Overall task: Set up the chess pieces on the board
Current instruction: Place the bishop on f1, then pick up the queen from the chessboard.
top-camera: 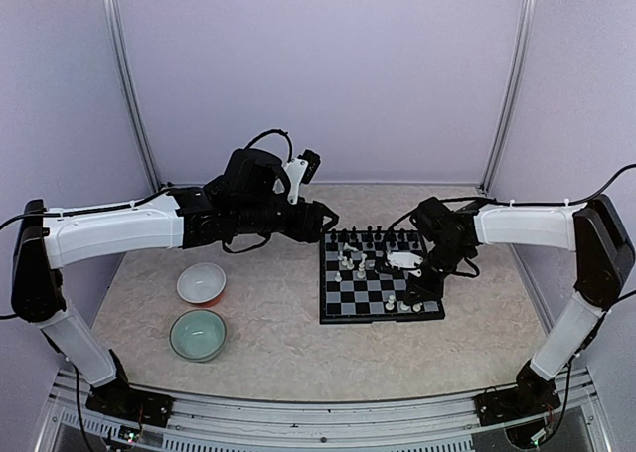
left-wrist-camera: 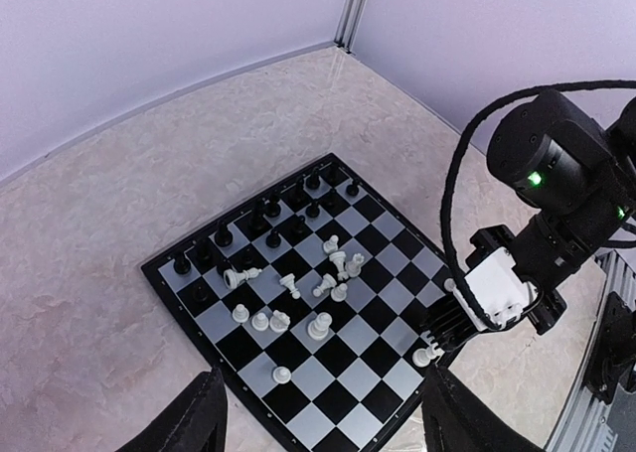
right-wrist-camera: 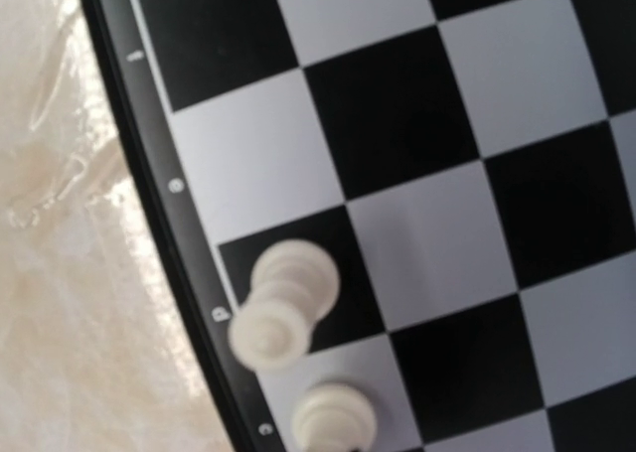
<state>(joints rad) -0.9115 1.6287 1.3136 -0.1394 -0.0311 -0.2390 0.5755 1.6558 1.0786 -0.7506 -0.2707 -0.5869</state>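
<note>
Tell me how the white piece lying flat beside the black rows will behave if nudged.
The toppled white piece looks round and tapered, so it would probably roll in a curve rather than slide. It is only about as long as a square of the board, so likely very light and easily flicked away.

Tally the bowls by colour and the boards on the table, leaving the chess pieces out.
White bowl: 1
Pale green bowl: 1
Chessboard: 1
Total: 3
</note>
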